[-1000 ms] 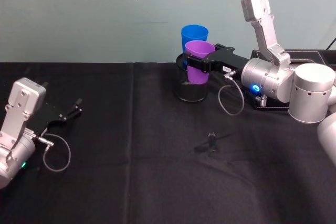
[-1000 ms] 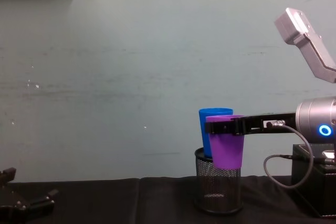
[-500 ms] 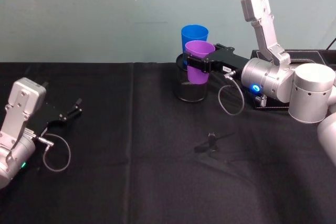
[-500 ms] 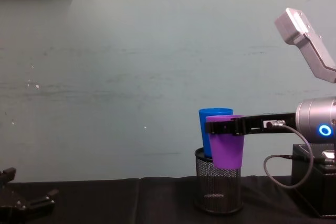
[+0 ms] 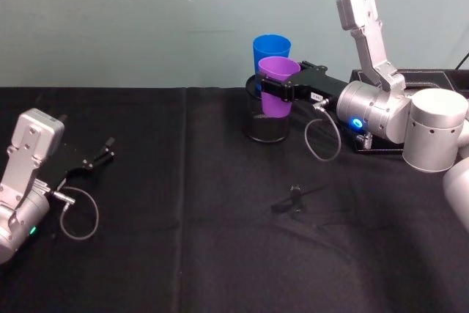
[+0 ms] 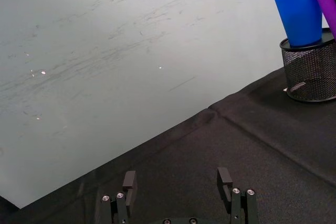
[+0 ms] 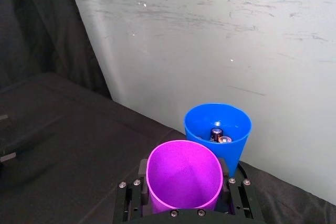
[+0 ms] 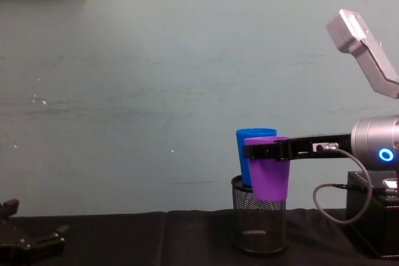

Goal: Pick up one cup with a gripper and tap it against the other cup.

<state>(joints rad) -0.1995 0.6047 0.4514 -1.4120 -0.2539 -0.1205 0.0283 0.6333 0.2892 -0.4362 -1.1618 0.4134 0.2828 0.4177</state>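
Note:
My right gripper (image 5: pixel 280 89) (image 8: pixel 265 152) (image 7: pixel 184 214) is shut on the purple cup (image 5: pixel 278 86) (image 8: pixel 267 169) (image 7: pixel 184 182) and holds it upright in the air, right beside the blue cup (image 5: pixel 271 50) (image 8: pixel 249 157) (image 7: pixel 218 132). Whether their walls touch I cannot tell. The blue cup (image 6: pixel 300 11) stands on a black wire-mesh pen pot (image 5: pixel 265 123) (image 8: pixel 260 222) (image 6: pixel 310 72) and has small items inside it. My left gripper (image 5: pixel 102 154) (image 6: pixel 178 182) rests open near the table's left side, far from both cups.
A black cloth (image 5: pixel 220 240) covers the table. A black box (image 5: pixel 381 108) (image 8: pixel 374 216) lies under my right arm at the back right. A small black item (image 5: pixel 297 197) lies on the cloth in the middle. A pale wall (image 8: pixel 156 79) stands close behind the cups.

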